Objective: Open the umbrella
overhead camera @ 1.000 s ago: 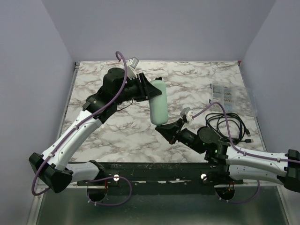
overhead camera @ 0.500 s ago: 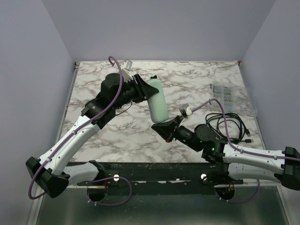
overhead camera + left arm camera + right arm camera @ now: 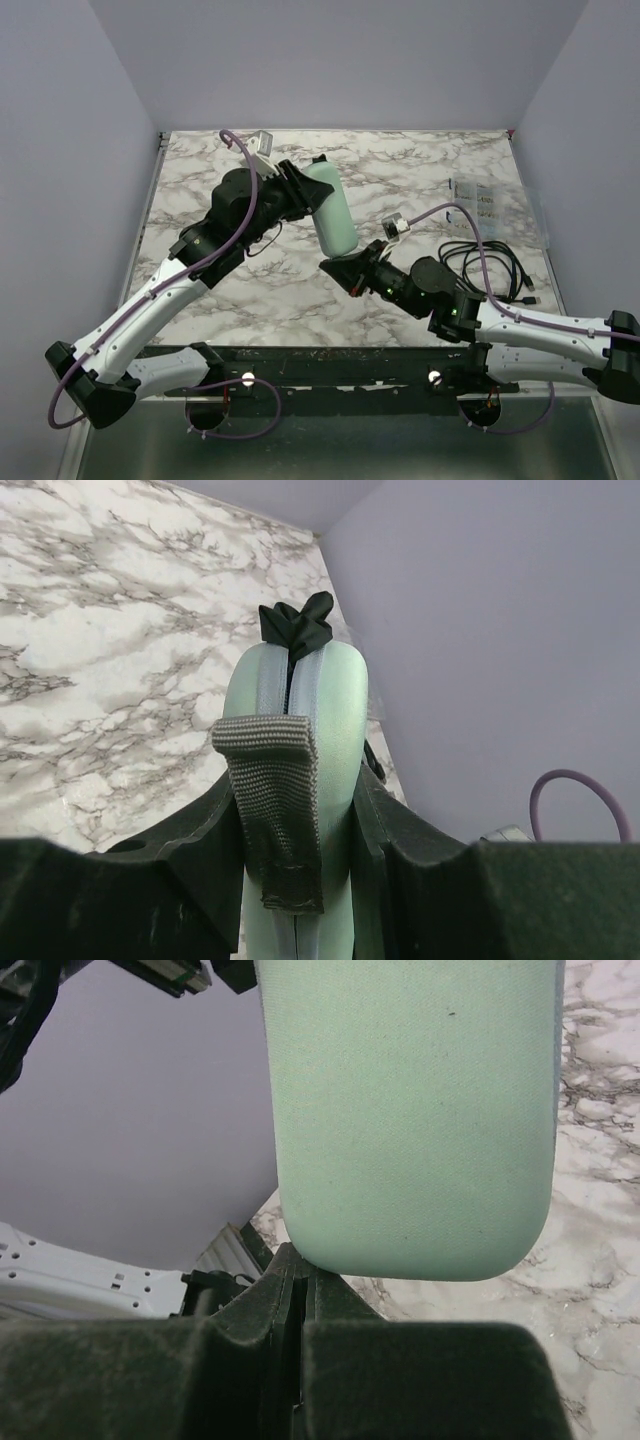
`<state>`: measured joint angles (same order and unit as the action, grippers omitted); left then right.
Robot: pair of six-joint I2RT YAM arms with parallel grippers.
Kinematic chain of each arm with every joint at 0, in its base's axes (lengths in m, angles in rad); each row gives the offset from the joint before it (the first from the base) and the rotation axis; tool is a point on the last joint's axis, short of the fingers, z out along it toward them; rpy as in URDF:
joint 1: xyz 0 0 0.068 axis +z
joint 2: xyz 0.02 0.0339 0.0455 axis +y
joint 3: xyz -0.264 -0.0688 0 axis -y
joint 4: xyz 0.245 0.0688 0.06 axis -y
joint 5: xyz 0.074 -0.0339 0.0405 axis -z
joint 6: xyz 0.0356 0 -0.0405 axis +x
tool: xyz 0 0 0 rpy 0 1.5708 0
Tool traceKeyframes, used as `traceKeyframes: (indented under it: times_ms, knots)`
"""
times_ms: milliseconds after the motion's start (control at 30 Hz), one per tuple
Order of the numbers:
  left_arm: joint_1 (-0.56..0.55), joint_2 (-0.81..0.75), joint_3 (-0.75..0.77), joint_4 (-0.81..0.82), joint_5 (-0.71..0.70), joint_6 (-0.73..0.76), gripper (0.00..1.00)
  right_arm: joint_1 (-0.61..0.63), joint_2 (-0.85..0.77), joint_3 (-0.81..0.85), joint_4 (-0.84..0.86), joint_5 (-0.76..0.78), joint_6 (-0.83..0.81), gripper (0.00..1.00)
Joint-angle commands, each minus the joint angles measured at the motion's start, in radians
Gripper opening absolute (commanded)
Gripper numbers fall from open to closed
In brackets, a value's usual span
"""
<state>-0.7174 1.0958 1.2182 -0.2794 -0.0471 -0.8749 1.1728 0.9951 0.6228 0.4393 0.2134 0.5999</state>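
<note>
Nearest the arm bases, the right hand [image 3: 335, 268] has its fingers pressed fully together against the near end of a pale mint-green case [image 3: 335, 215]. Whether they pinch anything there is hard to make out. The case is held above the marble surface [image 3: 420, 170], long axis running near to far and leaning slightly left. The left hand [image 3: 300, 190] clamps its far half, beside a grey webbing loop [image 3: 275, 800]. The umbrella [image 3: 296, 628] lies inside along that axis, hidden except for black fabric poking from the far end.
</note>
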Motion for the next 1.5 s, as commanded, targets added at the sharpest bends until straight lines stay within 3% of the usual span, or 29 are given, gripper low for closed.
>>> traceKeyframes:
  times_ms: [0, 300, 667, 967, 1000, 1033, 1067, 1100, 1133, 1333, 1467]
  knots:
    - [-0.051, -0.034, -0.033, 0.099, -0.144, 0.012, 0.0, 0.015, 0.009, 0.095, -0.061, 0.06, 0.117, 0.01]
    - [-0.117, -0.153, -0.139, 0.101, -0.306, -0.071, 0.0, 0.016, -0.021, 0.122, -0.174, 0.233, 0.245, 0.01]
    - [-0.181, -0.242, -0.243, 0.153, -0.307, -0.155, 0.0, 0.015, 0.047, 0.178, -0.232, 0.248, 0.248, 0.01]
    - [-0.186, -0.304, -0.273, 0.165, -0.318, -0.106, 0.0, 0.015, 0.029, 0.138, -0.217, 0.246, 0.192, 0.01]
    - [-0.187, -0.311, -0.277, 0.172, -0.31, -0.089, 0.0, 0.016, 0.026, 0.136, -0.215, 0.21, 0.161, 0.08]
    - [-0.186, -0.317, -0.279, 0.179, -0.308, -0.062, 0.0, 0.015, 0.02, 0.136, -0.216, 0.183, 0.133, 0.24]
    - [-0.186, -0.323, -0.278, 0.187, -0.297, -0.037, 0.0, 0.015, 0.007, 0.133, -0.226, 0.155, 0.109, 0.6]
    - [-0.185, -0.328, -0.272, 0.192, -0.281, 0.0, 0.0, 0.015, -0.005, 0.131, -0.253, 0.144, 0.102, 0.86]
    - [-0.18, -0.33, -0.262, 0.192, -0.265, 0.031, 0.0, 0.015, -0.03, 0.127, -0.282, 0.136, 0.104, 0.98]
    - [-0.13, -0.321, -0.168, 0.134, -0.11, 0.203, 0.0, 0.015, -0.2, 0.092, -0.329, -0.073, -0.007, 1.0]
    - [-0.056, -0.292, -0.114, 0.103, 0.118, 0.236, 0.0, 0.015, -0.251, 0.148, -0.45, -0.07, -0.045, 1.0]
